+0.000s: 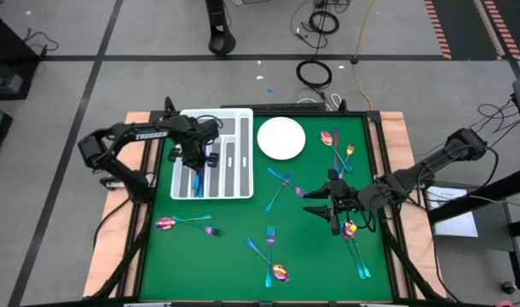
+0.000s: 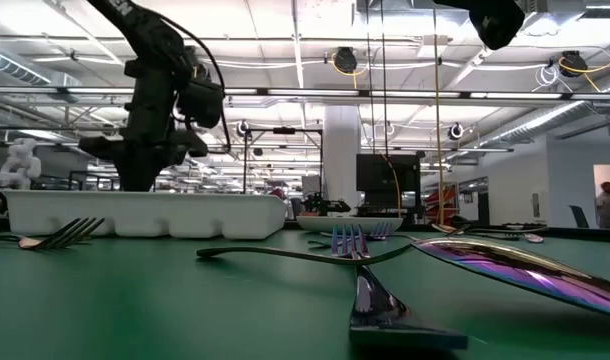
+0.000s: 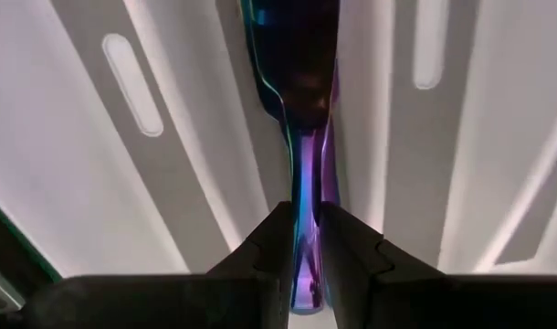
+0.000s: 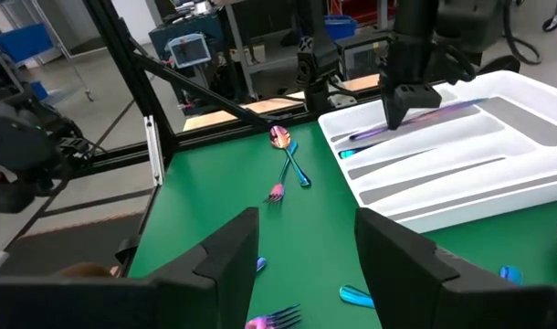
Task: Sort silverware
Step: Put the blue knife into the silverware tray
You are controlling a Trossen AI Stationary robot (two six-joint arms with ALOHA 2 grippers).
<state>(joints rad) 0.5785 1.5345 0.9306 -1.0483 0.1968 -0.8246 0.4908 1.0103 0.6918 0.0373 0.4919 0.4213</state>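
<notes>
My left gripper (image 1: 196,162) stands over the white divided tray (image 1: 243,115) at the table's far left, shut on a thin iridescent piece of silverware (image 4: 443,111). That piece lies roughly level, low over the tray's grey slots. My right gripper (image 4: 301,274) hovers open over the table's right half (image 1: 324,207), with nothing between its fingers. More iridescent silverware lies flat on the green mat: a spoon and fork (image 1: 185,223) near left, forks and a spoon (image 1: 273,256) near the middle, and a fork (image 1: 277,192) by my right gripper. My left gripper pinches the piece's narrow handle (image 3: 303,196) between its two fingers (image 3: 352,256), coming from above and pointing down. The wider end (image 3: 292,55) reaches away along a tray slot. Whether the piece touches the tray I cannot tell.
A round white plate (image 1: 281,138) sits right of the tray. More silverware lies at the far right (image 1: 338,145) and near right (image 1: 355,247). A blue piece (image 4: 347,153) lies in the tray. Bare green mat shows between the tray and my right gripper.
</notes>
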